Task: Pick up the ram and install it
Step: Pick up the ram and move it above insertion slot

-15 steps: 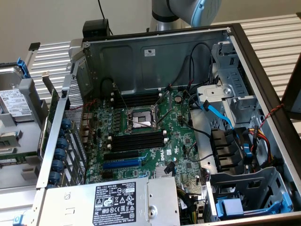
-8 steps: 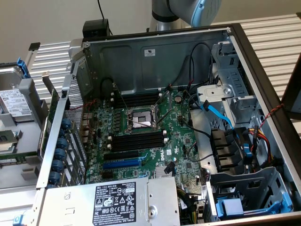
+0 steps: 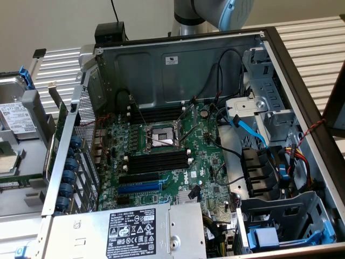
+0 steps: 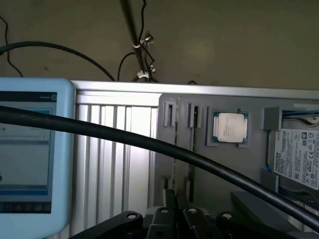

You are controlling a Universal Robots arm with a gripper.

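Observation:
My gripper (image 4: 175,200) has its dark fingers drawn close together. A thin dark strip, the ram (image 4: 175,172), seen edge-on, runs out from between them, so the grip looks shut on it. It hangs well above a grey parts tray (image 4: 254,107). In the exterior view the open computer case shows its green motherboard (image 3: 161,145). Two banks of black memory slots (image 3: 159,161) flank the processor socket (image 3: 160,136), and all of them are bare. The arm's grey and blue joint (image 3: 229,11) stands behind the case.
The tray holds a second green stick on edge (image 4: 192,149), a processor chip (image 4: 230,127) and a hard drive (image 4: 299,157). A thick black cable (image 4: 99,132) crosses in front of the wrist camera. A blue-framed screen (image 4: 27,149) stands beside a ribbed metal surface (image 4: 114,164).

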